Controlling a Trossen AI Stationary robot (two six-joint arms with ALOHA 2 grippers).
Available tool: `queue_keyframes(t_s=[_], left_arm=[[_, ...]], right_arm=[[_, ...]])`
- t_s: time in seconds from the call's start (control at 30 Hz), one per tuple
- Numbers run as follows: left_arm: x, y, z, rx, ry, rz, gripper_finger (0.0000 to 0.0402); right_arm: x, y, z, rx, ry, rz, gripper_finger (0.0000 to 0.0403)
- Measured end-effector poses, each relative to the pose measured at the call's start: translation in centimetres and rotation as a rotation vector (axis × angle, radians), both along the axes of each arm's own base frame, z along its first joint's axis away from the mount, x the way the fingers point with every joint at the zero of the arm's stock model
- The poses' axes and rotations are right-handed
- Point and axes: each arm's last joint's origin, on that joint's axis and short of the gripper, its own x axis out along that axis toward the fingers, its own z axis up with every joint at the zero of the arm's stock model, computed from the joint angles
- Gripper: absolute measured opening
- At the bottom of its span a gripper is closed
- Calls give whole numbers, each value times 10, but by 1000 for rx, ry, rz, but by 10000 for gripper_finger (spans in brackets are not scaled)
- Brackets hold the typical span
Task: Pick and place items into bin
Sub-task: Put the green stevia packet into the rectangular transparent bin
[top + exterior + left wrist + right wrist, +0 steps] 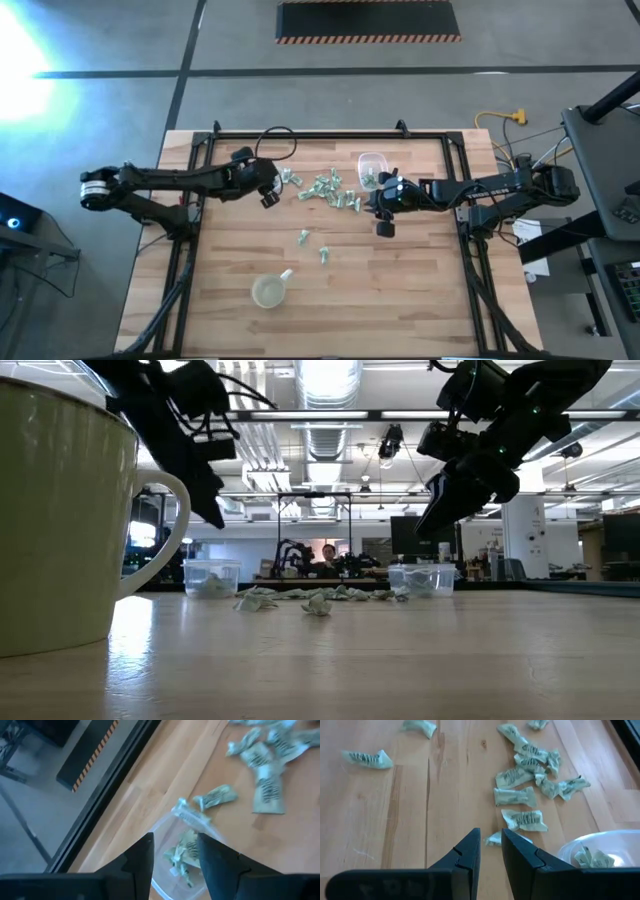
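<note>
Small pale green and silvery packets (328,190) lie in a loose heap mid-table, with two strays (303,237) nearer the near edge. My left gripper (175,851) hovers open over a clear container (167,875) that holds a few packets; another packet (190,815) lies at its rim. My right gripper (491,845) is narrowly open and hangs above the table at the right end of the heap, with a packet (495,838) on the wood beyond its tips. A second clear container (602,852), also holding packets, stands beside it. In the low view both grippers (205,490) (450,500) are well above the table.
A yellowish round cup with a handle (268,290) stands near the table's near edge and fills the low view's left side (60,510). A black frame (330,133) runs along the far edge and sides. The two stray packets lie between the heap and the cup.
</note>
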Motion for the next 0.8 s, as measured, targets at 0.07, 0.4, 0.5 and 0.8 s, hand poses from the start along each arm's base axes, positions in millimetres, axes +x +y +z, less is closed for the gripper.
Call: queue_keyframes(t_s=[0.07,0.4,0.5,0.8], left_arm=[[-1,-5,5,6,-25,-20,134],[-10,-44,7,0,-88,-193,134],[-10,-54,3,2,-114,-240,134],[-10,-62,0,32,-125,-313,134]], right_arm=[[2,0,2,-2,-23,0,68],[16,2,-2,173,-133,-5,68],[24,7,-8,238,-161,50,68],[48,38,-28,255,-148,243,68]])
